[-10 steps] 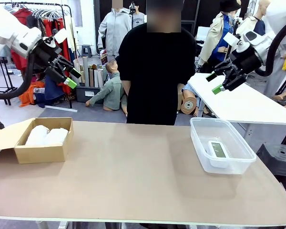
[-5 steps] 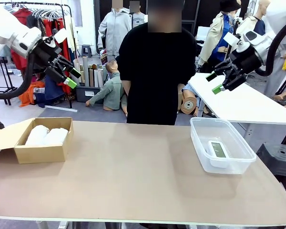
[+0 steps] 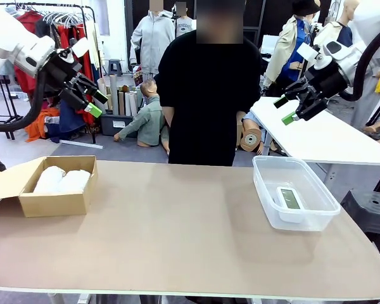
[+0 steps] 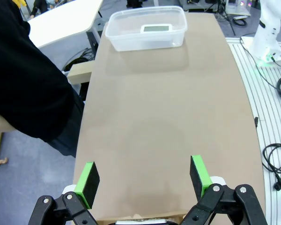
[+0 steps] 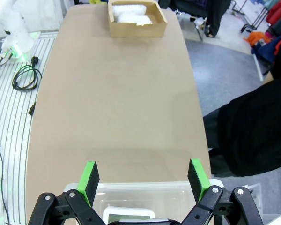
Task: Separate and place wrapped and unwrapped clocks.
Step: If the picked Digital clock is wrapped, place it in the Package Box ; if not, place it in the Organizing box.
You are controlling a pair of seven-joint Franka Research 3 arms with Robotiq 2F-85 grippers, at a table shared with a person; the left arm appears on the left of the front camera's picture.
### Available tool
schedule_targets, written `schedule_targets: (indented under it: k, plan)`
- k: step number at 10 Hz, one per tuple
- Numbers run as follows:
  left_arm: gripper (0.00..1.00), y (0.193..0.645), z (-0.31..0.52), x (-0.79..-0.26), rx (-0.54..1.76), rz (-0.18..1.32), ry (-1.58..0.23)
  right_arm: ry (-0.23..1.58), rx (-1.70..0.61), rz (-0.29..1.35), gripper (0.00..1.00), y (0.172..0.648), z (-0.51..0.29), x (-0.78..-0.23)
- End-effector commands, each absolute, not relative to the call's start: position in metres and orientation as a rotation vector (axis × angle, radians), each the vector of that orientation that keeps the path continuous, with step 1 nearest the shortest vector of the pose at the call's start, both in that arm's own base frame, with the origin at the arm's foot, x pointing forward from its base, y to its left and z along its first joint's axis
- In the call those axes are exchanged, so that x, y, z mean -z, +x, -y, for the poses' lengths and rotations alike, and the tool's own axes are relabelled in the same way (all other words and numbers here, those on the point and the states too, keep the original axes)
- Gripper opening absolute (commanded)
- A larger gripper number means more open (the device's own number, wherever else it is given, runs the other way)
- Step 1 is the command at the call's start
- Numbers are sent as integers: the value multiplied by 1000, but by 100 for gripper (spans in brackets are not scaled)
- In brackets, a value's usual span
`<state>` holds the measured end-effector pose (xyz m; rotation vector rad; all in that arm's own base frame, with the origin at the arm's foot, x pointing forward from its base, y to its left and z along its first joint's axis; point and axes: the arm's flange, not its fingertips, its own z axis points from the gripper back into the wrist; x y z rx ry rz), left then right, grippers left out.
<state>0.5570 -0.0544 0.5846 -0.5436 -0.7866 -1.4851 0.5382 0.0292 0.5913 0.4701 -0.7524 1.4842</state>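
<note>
2 wrapped clocks [image 3: 62, 180] in box [image 3: 57, 203], bare clock [image 3: 290, 199] in tub [image 3: 266, 187].

Both arms are hanging raised above the table, the left gripper [image 3: 96, 103] over its left end and the right gripper [image 3: 284, 109] over its right end, each with jaws spread wide and gripping nothing, fingers angling downward toward the middle.

clock [image 5: 129, 216] cut off at bottom edge, cardboard box [image 4: 140, 219] barely visible between fingers
</note>
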Motion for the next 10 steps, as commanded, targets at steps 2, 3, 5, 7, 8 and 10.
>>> schedule_targets:
  k: [2,3,5,7,8,10]
  plan:
    - [100,556,55,-585,1497,791,-544,469,-1486,754,100,538,-29,-593]
    - [100,556,55,-585,1497,791,-544,469,-1486,754,100,538,-29,-593]
    - [100,556,55,-585,1497,791,-544,469,-1486,754,100,538,-29,-593]
    - [100,556,55,-585,1497,791,-544,469,-1486,754,100,538,-29,-593]
    - [100,556,55,-585,1497,791,-544,469,-1486,754,100,538,-29,-593]
    - [100,556,55,-585,1497,791,-544,469,-1486,754,100,538,-29,-593]
